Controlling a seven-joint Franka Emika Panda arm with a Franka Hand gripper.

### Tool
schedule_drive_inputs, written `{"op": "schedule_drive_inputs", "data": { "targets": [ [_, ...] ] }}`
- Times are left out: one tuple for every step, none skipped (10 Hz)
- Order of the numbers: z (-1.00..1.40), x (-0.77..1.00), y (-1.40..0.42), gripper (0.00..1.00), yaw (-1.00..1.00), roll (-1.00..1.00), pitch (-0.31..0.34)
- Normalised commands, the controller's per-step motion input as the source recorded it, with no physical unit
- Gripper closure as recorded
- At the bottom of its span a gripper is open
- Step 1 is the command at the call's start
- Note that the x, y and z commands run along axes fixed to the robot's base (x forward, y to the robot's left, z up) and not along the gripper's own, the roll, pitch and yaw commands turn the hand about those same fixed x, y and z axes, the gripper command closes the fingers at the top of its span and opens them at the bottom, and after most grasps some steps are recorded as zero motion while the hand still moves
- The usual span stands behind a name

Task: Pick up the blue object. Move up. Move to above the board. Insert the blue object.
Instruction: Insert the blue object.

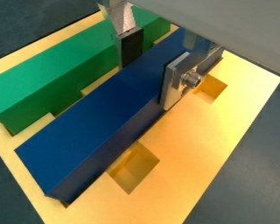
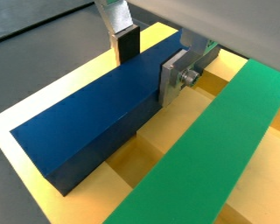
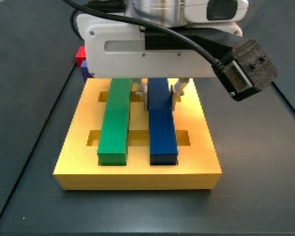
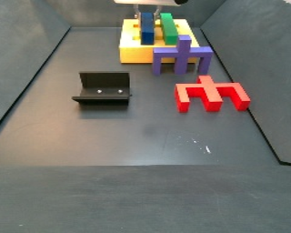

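Both side views show the dark grey floor bearing the board (image 3: 137, 175) with the blue bar (image 3: 161, 127) in its groove beside the green bar (image 3: 115, 120), the gripper (image 1: 150, 61) grasping the blue bar near its middle.

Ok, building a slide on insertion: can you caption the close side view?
Gripper straddling the blue object, which lies on the board parallel to the green bar.
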Motion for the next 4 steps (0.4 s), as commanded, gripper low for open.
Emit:
{"op": "schedule_drive_inputs", "data": {
  "targets": [
    [-0.27, 0.0, -0.1, 1.0, 0.0, 0.01, 0.0],
    [-0.29, 0.11, -0.06, 1.0, -0.02, 0.0, 0.0],
    [-0.17, 0.06, 0.0, 1.0, -0.07, 0.0, 0.0],
    [0.0, 0.0, 0.0, 1.0, 0.0, 0.0, 0.0]
  ]
}}
